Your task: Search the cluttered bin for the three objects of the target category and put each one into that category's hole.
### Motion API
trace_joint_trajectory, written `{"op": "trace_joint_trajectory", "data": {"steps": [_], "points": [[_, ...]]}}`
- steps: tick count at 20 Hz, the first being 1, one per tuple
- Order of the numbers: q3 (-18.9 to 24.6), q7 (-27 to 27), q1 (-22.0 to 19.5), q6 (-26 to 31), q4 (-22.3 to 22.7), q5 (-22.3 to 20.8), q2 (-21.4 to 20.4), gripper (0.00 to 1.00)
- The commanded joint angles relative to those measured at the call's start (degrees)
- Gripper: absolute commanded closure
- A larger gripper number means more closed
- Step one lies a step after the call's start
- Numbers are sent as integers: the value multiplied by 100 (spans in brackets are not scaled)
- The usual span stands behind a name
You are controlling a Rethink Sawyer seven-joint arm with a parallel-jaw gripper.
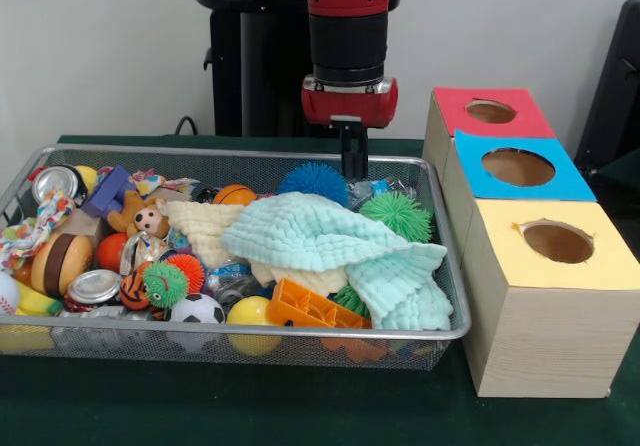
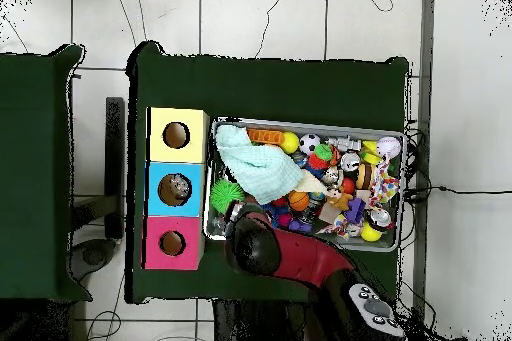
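Observation:
The wire mesh bin [image 1: 200,150] is packed with toys. A mint cloth [image 1: 330,241] is spread over its middle and right, partly covering a cream cloth [image 1: 205,228]. At the far side lie a blue spiky ball [image 1: 313,181] and a green spiky ball [image 1: 397,214]. My gripper [image 1: 355,176] hangs straight down between those two, just over the bin's far right part. It is shut with nothing in it. In the overhead view the arm [image 2: 258,249] hides the gripper, at the bin's [image 2: 300,122] lower left corner.
Three boxes stand beside the bin, each with a round hole: red [image 1: 530,116], blue [image 1: 560,188], yellow [image 1: 540,296]. Overhead, something grey lies in the blue box's hole [image 2: 178,189]. A soccer ball [image 1: 197,309], yellow ball [image 1: 250,313], orange plastic piece [image 1: 305,309] and cans [image 1: 93,286] fill the near side.

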Motion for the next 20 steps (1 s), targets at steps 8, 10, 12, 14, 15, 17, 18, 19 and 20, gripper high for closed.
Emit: {"op": "trace_joint_trajectory", "data": {"steps": [8,10,12,14,15,17,18,19,20], "points": [[345,-369,-452,814,-1609,-740,75,100],[362,-476,-496,929,-1757,-890,37,100],[388,-572,-567,1020,-1867,-1003,27,100],[444,-612,-654,1089,-1937,-1132,23,100],[467,-617,-679,1144,-1956,-1177,7,100],[524,-608,-750,1149,-1966,-1278,30,100],[533,-568,-776,1128,-1965,-1337,67,100],[531,-529,-786,1084,-1962,-1384,94,100],[514,-482,-774,1024,-1969,-1444,145,100]]}}
